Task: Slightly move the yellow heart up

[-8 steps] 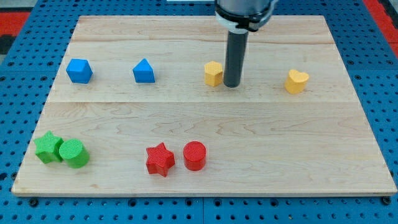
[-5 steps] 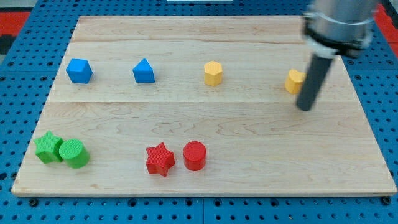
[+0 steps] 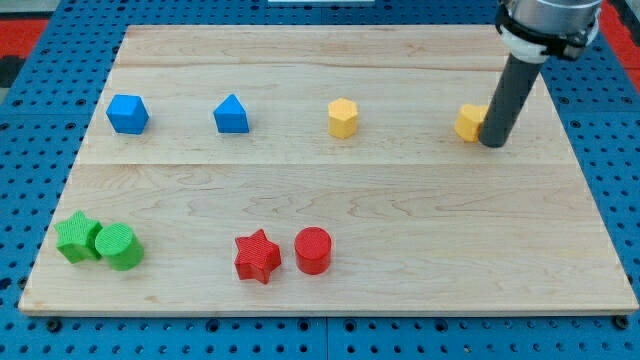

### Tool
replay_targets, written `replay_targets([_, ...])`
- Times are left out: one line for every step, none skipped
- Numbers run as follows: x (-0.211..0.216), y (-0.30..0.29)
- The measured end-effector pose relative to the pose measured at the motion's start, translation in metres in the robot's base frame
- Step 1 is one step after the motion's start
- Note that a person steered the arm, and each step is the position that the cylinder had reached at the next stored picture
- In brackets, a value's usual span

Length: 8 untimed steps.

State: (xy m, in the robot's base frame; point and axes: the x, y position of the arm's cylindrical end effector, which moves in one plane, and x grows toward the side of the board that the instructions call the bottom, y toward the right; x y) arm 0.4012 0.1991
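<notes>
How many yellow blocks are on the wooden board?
2. The yellow hexagon block sits in the upper middle. The yellow heart block is toward the view's right, half hidden behind the dark rod, with my tip at its right side. None seem fully hidden.

The small yellow heart-shaped block [image 3: 470, 122] sits flat on the board, touching my tip [image 3: 492, 144] on its left side, partly hidden.

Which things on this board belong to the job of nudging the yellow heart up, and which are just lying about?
Belong to the job:
yellow heart, partly hidden behind the rod
my tip, at the heart's right side

Just lying about:
yellow hexagon
blue cube
blue triangle
green star
green cylinder
red star
red cylinder
</notes>
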Motion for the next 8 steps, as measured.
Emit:
replay_targets([-0.003, 0.010])
replay_targets([0.012, 0.034])
replay_targets([0.013, 0.035])
replay_targets([0.013, 0.035])
replay_targets([0.028, 0.039])
replay_targets([0.073, 0.036])
replay_targets([0.111, 0.005])
replay_targets([0.151, -0.042])
